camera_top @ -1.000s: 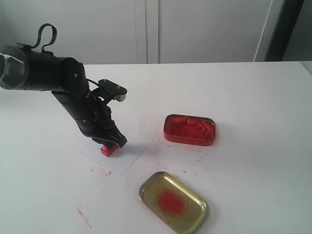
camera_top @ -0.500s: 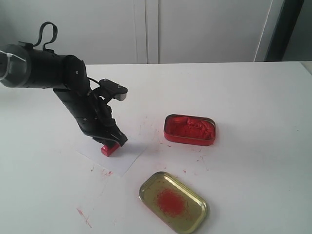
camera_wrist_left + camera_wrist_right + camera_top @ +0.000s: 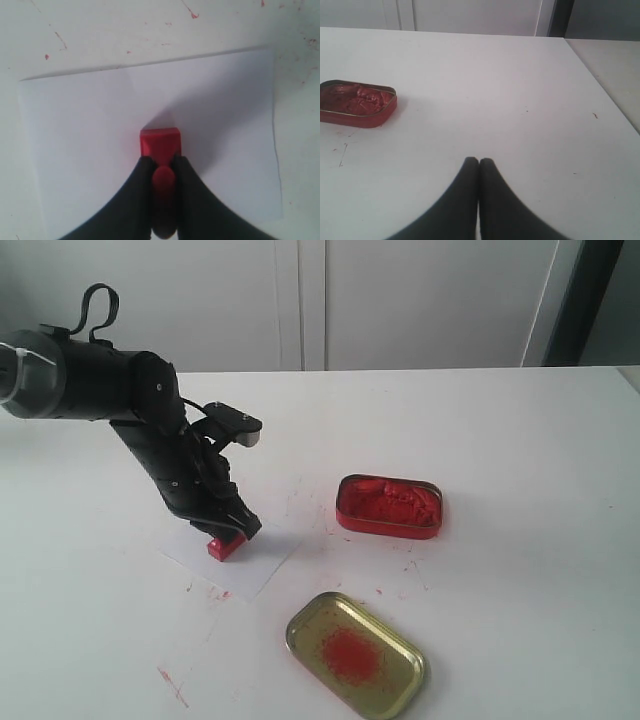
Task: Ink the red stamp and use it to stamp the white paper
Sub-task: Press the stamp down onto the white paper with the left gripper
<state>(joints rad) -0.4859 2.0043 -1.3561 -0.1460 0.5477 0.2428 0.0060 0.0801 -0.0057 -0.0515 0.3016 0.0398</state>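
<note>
The red stamp [image 3: 225,547] stands base-down on the white paper [image 3: 262,570], near the sheet's middle. My left gripper [image 3: 232,531] is shut on its knob handle from above. In the left wrist view the stamp [image 3: 159,143] has its flat base pressed on the paper [image 3: 85,130], and the black fingers [image 3: 142,176] clamp the knob on both sides. My right gripper [image 3: 479,161] is shut with nothing in it, hovering over bare table; it is out of the exterior view. Any imprint is hidden under the stamp.
The red ink-filled tin [image 3: 389,505] sits to the right of the paper and also shows as the tin [image 3: 356,103] in the right wrist view. Its gold lid [image 3: 356,654] with a red smear lies near the front. Red ink specks [image 3: 172,684] dot the white table.
Almost nothing has moved; the left arm has shifted very slightly while the stamp stays on the same spot of the paper.
</note>
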